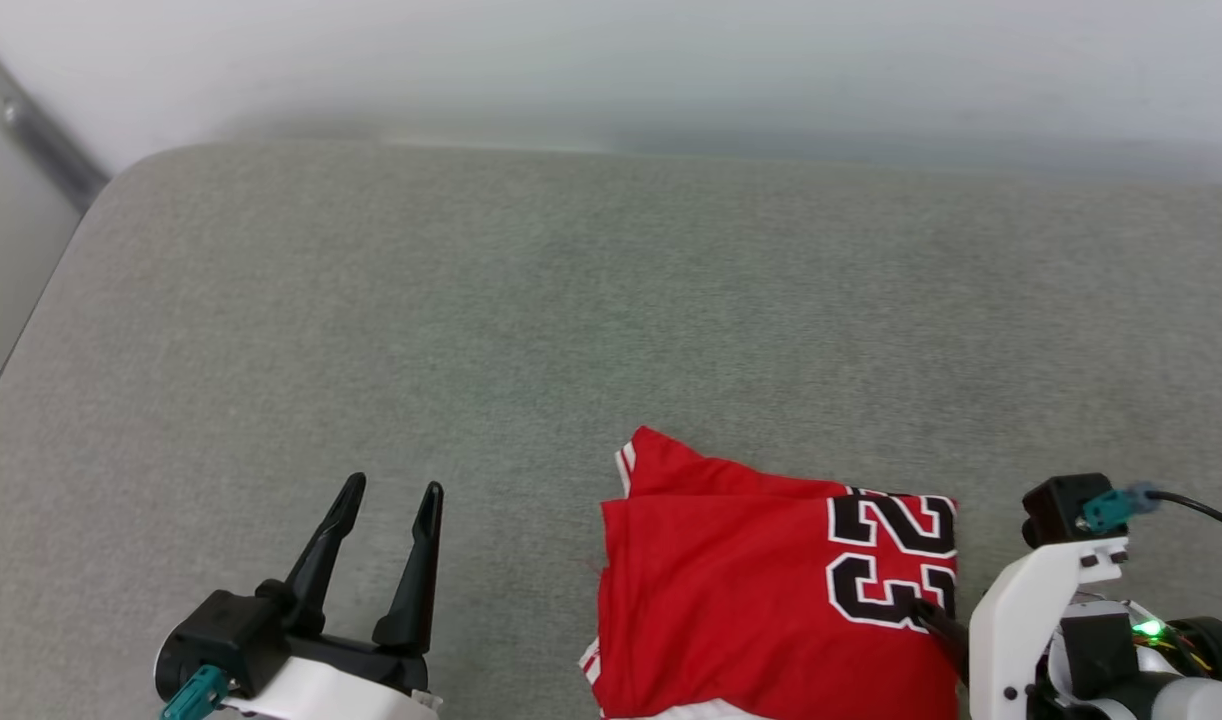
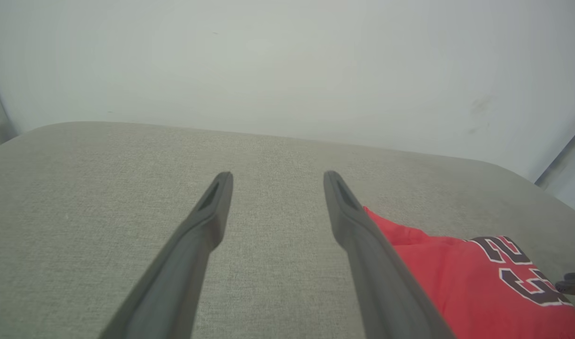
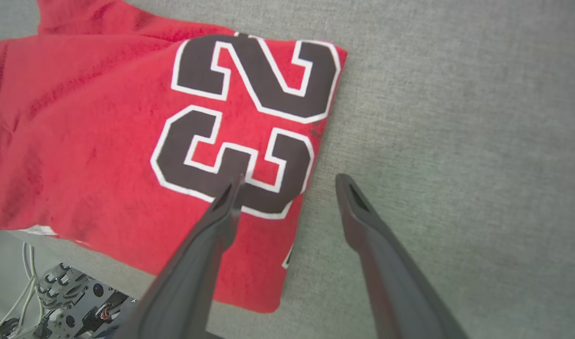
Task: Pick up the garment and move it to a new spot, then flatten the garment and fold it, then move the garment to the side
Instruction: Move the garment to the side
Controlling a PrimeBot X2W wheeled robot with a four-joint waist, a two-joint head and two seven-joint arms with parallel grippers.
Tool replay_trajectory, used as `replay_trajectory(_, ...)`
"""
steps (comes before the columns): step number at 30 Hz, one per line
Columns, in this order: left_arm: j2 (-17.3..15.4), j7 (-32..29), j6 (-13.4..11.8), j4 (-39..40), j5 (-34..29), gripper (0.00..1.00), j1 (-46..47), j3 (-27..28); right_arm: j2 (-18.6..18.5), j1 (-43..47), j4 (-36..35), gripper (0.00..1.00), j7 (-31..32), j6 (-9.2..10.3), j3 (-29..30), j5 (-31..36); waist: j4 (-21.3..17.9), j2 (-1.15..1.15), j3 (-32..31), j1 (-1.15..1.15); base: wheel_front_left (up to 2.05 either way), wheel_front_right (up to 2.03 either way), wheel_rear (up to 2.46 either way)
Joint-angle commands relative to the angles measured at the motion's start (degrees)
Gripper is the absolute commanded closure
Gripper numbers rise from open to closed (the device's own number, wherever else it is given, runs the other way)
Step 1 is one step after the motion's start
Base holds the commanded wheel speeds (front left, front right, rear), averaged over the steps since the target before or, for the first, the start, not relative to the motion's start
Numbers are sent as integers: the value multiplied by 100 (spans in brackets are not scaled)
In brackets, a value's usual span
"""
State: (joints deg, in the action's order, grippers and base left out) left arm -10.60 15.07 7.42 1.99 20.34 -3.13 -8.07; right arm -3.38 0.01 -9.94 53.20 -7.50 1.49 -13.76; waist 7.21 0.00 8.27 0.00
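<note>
Garment (image 1: 731, 600) folded, flat on grey cushion (image 1: 471, 300), near-right area. Left gripper (image 1: 394, 487) over cushion's near-left area, fingers wide, empty. Right gripper (image 3: 290, 181) over cushion's near-right area, fingers wide, straddling garment's edge, nothing held.

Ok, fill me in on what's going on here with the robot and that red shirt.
A two-armed robot is working on a red garment, which lies folded on the grey padded surface, number 23 facing up. Neither gripper holds it. The right gripper is open at the garment's right edge, one finger over the number, the other over bare surface. The left gripper, also open, sits off to the left.
</note>
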Motion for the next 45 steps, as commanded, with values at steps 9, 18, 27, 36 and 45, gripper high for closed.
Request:
replay_trajectory(9,-10,11,7,-105,47,0,240,-101,54,-291,836,0,370,2,17,275,465,0,257,0,0,0,0)
replay_trajectory(18,16,11,7,-163,29,0,265,-165,114,-295,1779,75,209,-4,-324,301,619,0,324,0,0,0,0)
replay_trajectory(27,28,11,7,-264,78,0,160,-265,-392,-634,1690,100,-283,8,-759,990,379,0,110,0,0,0,0)
replay_trajectory(36,-12,11,7,-145,-7,0,291,-516,-1924,-1207,1051,100,-251,5,-1840,1344,-432,0,245,0,0,0,0)
replay_trajectory(45,-72,11,2,50,-107,0,665,-750,-3464,-1750,649,100,-292,3,-1854,1187,-1424,0,950,0,0,0,0)
